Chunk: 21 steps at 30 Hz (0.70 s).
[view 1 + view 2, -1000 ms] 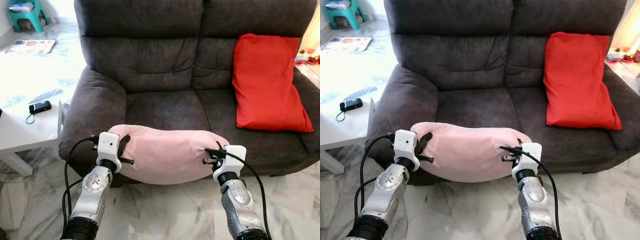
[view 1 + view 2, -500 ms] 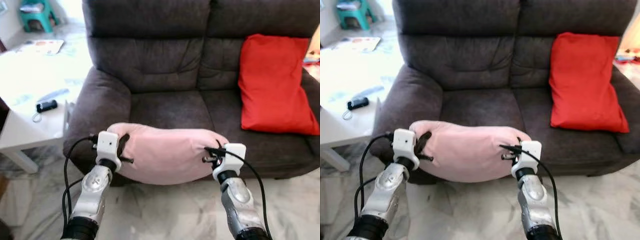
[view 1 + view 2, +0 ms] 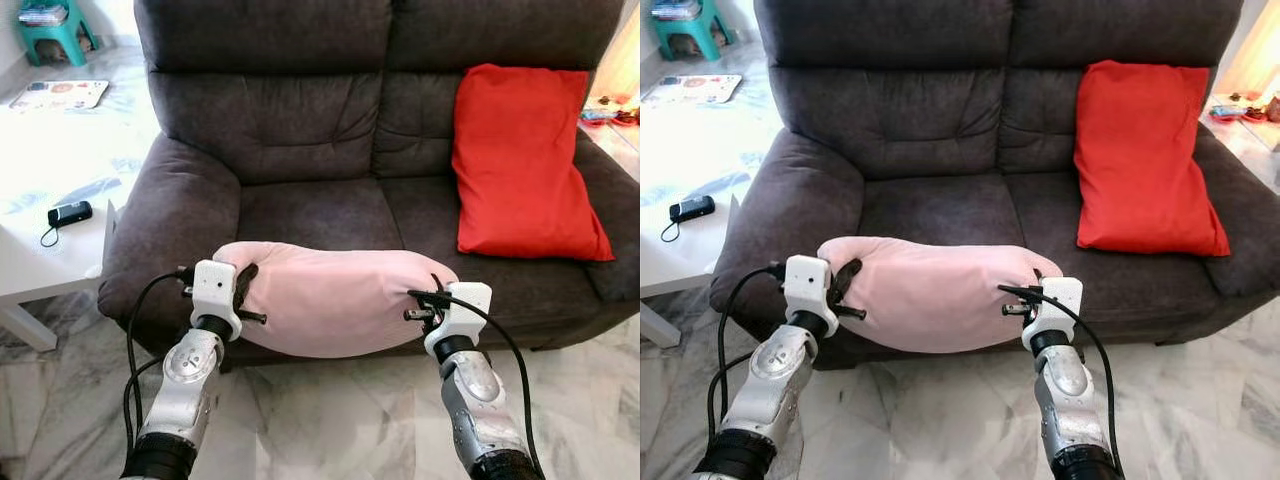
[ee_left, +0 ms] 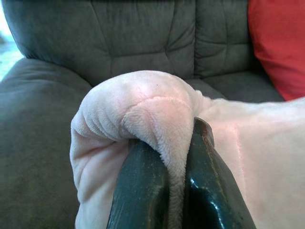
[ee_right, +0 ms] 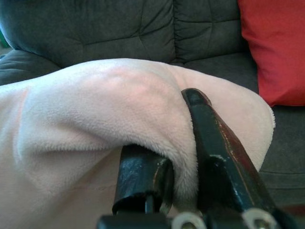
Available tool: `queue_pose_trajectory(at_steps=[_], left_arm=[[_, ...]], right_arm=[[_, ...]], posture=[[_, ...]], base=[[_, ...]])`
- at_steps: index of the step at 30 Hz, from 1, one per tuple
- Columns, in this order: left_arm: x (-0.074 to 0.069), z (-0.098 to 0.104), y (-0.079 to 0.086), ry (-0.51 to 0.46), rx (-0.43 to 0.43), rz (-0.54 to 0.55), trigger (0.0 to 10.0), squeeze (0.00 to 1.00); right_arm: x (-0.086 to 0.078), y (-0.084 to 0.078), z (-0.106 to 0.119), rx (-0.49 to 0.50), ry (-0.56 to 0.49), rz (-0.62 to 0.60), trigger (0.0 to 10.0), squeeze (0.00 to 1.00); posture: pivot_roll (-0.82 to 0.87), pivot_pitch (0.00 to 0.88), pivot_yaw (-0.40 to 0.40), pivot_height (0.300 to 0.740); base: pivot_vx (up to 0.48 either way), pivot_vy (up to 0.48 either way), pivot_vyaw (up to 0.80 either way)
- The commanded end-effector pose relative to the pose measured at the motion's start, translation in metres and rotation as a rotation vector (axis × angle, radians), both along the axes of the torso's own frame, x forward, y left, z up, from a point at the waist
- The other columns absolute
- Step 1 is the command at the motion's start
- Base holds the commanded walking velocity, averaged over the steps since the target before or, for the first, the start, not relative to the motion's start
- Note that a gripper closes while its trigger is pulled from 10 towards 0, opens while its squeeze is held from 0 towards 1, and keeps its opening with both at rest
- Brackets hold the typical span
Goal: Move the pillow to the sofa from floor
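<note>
1. Your left claw (image 3: 243,297) is clamped tight on the left end of the pink pillow (image 3: 335,300).
2. You have the pillow lifted off the floor (image 3: 330,410), hanging in front of the sofa (image 3: 300,130) seat edge.
3. Your right claw (image 3: 420,305) pinches the pillow's right end.
4. A red cushion (image 3: 525,165) leans on the sofa's right side.

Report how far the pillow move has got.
Done: the pink pillow is off the floor, carried in front of the sofa. In hand: the left gripper and the right gripper are each shut on one end of it, plush pinched between the fingers. Left: carry it forward over the free seat cushion beside the red pillow, then let go.
</note>
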<state>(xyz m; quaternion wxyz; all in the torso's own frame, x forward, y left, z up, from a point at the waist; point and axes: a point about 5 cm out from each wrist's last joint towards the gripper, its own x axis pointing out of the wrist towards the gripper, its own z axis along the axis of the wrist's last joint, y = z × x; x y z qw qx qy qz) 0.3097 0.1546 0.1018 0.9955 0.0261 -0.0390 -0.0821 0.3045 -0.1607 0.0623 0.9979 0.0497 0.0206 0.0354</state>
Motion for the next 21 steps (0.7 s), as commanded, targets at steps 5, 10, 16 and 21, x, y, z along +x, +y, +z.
queue_pose_trajectory(at_steps=[5, 10, 16, 21], left_arm=[[-0.007, 0.034, 0.026, -0.188, -0.007, 0.167, 10.0, 0.00], [-0.008, 0.047, 0.024, -0.255, 0.017, 0.172, 10.0, 0.00], [-0.009, 0.048, 0.019, -0.262, 0.043, 0.165, 10.0, 0.00], [-0.010, 0.049, 0.020, -0.265, 0.046, 0.175, 10.0, 0.00]], right_arm=[[0.010, -0.003, 0.042, 0.009, -0.189, -0.005, 10.0, 0.00], [0.011, 0.003, 0.054, -0.022, -0.237, 0.040, 10.0, 0.00], [0.010, 0.010, 0.057, -0.050, -0.250, 0.076, 10.0, 0.00], [0.009, 0.011, 0.060, -0.043, -0.255, 0.077, 10.0, 0.00]], posture=[[0.05, 0.085, -0.023, 0.740], [0.05, 0.085, -0.024, 0.740], [0.05, 0.085, -0.024, 0.740], [0.05, 0.086, -0.023, 0.740]], base=[[0.000, 0.000, 0.00], [0.000, 0.000, 0.00], [0.000, 0.000, 0.00], [0.052, 0.000, 0.00]])
